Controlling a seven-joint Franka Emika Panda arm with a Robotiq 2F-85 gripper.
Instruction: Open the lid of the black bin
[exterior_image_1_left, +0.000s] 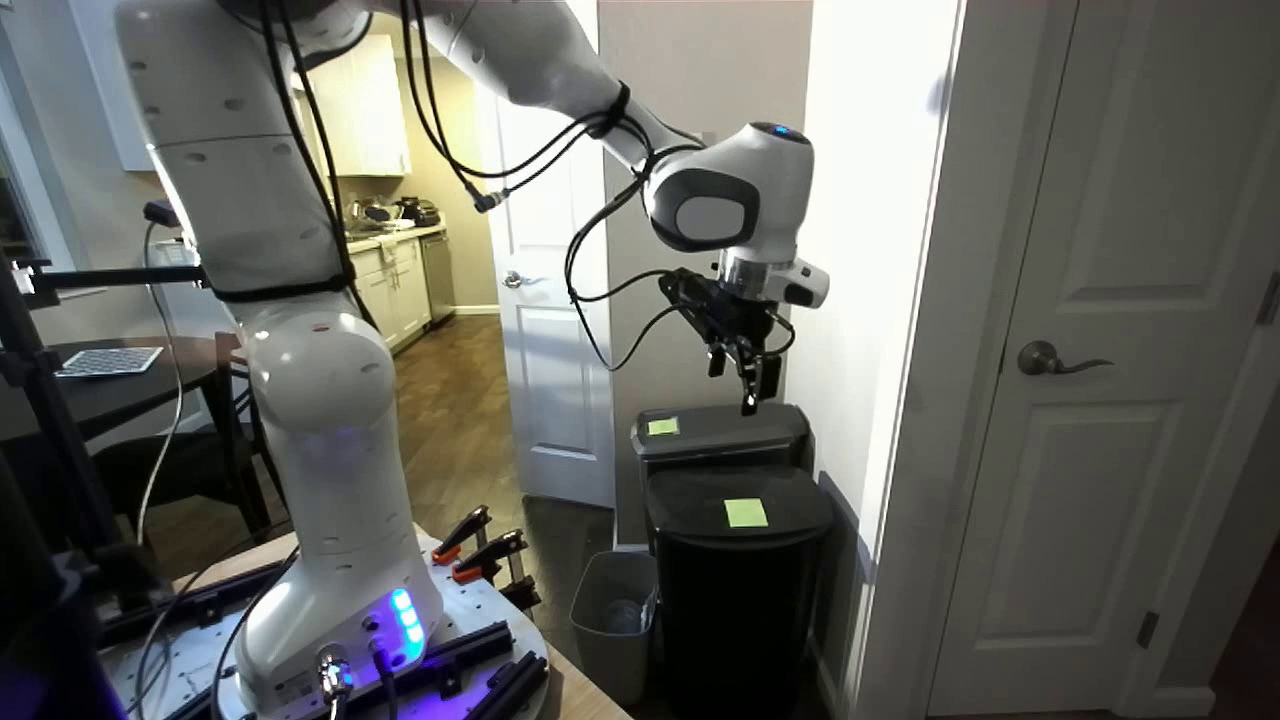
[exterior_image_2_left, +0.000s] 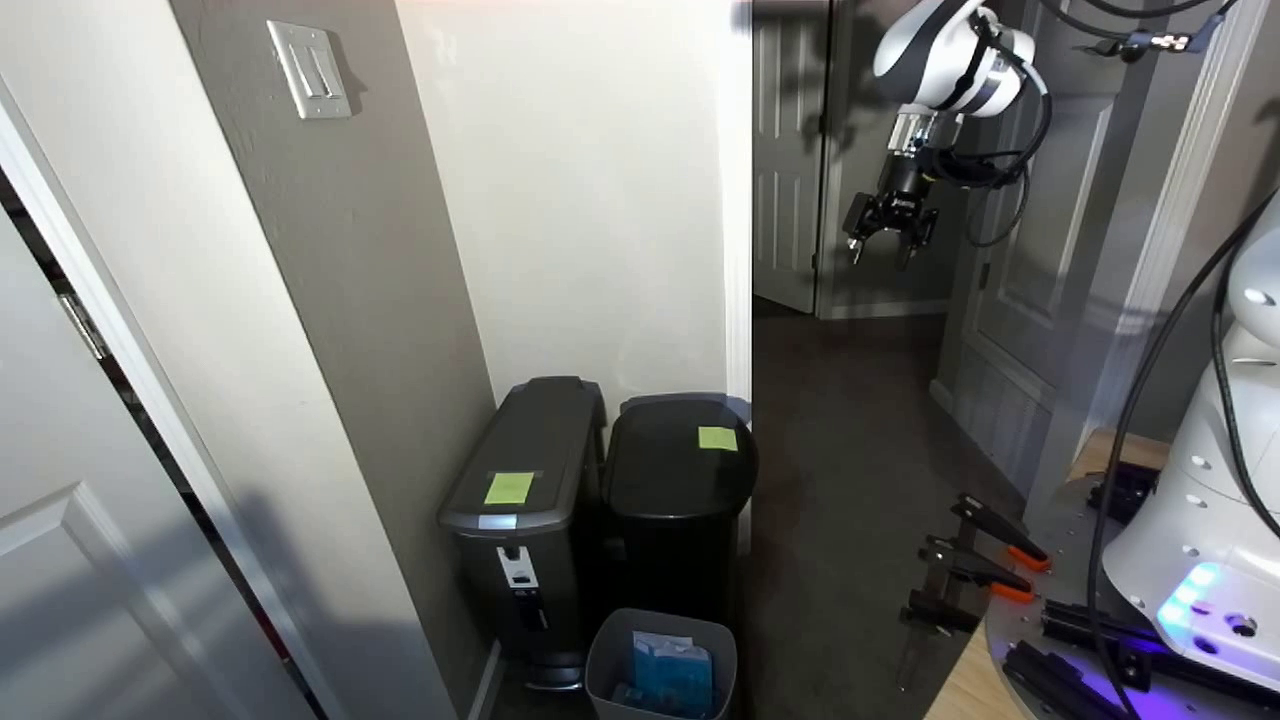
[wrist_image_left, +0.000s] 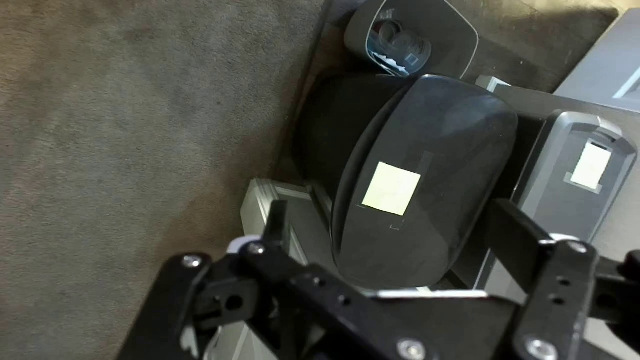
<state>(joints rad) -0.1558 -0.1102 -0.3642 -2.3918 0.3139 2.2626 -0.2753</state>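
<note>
The black bin (exterior_image_1_left: 740, 610) stands upright and also shows in an exterior view (exterior_image_2_left: 670, 565). Its flat black lid (exterior_image_1_left: 690, 500) with a yellow-green sticker lies down on it, also seen in an exterior view (exterior_image_2_left: 655, 470). In the wrist view, the lid (wrist_image_left: 445, 200) fills the middle, with the dark bin side (wrist_image_left: 332, 125) beyond one long edge. My gripper (exterior_image_1_left: 742, 382) is open and empty, fingers pointing down, well above the bins. It shows apart from the lid in an exterior view (exterior_image_2_left: 880, 252). In the wrist view, the spread fingers (wrist_image_left: 392, 212) frame the lid's near part.
A second black bin (exterior_image_2_left: 540, 440), with a sticker and pale edge label, stands close alongside between the bin and the wall (exterior_image_2_left: 360, 250). A grey wastebasket (exterior_image_1_left: 605, 640) holding packaging stands by both bins. A white wall (exterior_image_1_left: 860, 250) rises beside the bins. Clamps (exterior_image_1_left: 490, 555) grip the base table.
</note>
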